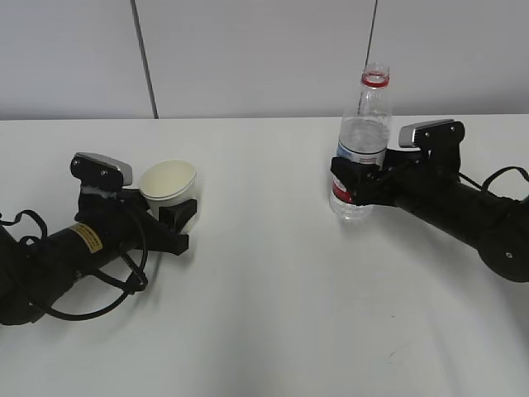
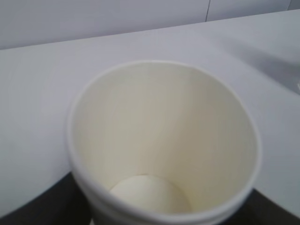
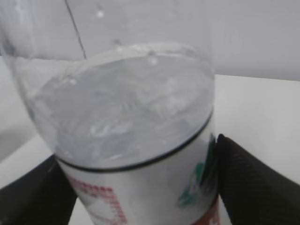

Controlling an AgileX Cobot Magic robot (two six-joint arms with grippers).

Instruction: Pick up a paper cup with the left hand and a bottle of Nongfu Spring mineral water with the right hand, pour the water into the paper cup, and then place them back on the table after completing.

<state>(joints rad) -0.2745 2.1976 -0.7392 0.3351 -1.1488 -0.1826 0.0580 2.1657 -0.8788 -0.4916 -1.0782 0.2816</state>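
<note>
A white paper cup (image 1: pixel 169 184) stands low over the white table (image 1: pixel 264 314) at the left, held between the fingers of my left gripper (image 1: pixel 175 217). In the left wrist view the cup (image 2: pixel 159 140) fills the frame, and its inside looks dry and empty. My right gripper (image 1: pixel 354 180) is open around a clear water bottle (image 1: pixel 364 132) with a red neck ring, no cap and a red and white label. The bottle stands upright near the table. In the right wrist view the bottle (image 3: pixel 122 117) holds clear water, with a black finger (image 3: pixel 253 183) against its label.
A grey wall with vertical panel seams stands behind the table. The bottle's cap does not show in any view.
</note>
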